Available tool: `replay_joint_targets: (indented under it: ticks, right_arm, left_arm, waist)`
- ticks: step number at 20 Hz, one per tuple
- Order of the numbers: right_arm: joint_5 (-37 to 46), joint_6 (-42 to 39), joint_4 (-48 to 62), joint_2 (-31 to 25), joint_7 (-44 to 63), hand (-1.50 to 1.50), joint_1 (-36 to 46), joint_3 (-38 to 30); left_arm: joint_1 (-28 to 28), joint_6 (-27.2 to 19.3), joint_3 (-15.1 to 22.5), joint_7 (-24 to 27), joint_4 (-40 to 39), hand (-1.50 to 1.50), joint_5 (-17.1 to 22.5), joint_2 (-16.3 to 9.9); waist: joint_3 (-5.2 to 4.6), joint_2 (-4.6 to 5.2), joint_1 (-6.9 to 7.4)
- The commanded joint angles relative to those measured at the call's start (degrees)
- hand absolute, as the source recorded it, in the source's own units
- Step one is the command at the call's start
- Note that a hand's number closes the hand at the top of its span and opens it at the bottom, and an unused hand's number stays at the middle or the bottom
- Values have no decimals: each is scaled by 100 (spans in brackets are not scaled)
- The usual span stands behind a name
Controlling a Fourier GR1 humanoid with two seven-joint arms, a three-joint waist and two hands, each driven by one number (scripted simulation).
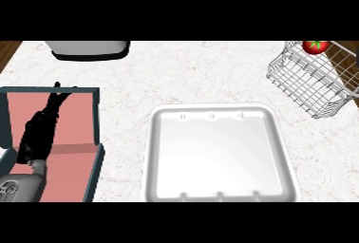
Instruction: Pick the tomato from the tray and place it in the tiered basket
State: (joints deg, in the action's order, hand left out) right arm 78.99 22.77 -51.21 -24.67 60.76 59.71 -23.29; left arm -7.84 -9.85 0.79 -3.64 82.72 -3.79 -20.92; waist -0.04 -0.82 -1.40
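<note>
Head view: tomato already in wire tiered basket, counter's far right corner; white tray holds nothing. Left hand relaxed, fingers straight, over pink bin. Right hand unseen. Tomato likely light, smooth, bruisable; grasp round sides.

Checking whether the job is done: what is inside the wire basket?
The tomato sits in the wire basket, at its top near the view's upper edge. The lower tier shows only bare wire. The white tray holds nothing.

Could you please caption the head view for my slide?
Tomato sits in the wire basket; white tray empty; left hand rests open.
</note>
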Motion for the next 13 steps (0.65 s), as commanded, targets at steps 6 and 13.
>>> replay_joint_targets:
  ticks: [6, 13]
  right_arm:
    - [-296, -1085, -2819, 666, 960, -150, -1145, -242]
    - [-412, -1671, -5701, 1412, 809, -150, -2763, -124]
  left_arm:
    - [373, -101, -45, 123, 9, 0, -87, 63]
    - [441, -100, -125, 158, 84, 0, -87, 32]
  waist:
    - [-6, -116, -285]
    - [-4, -96, -324]
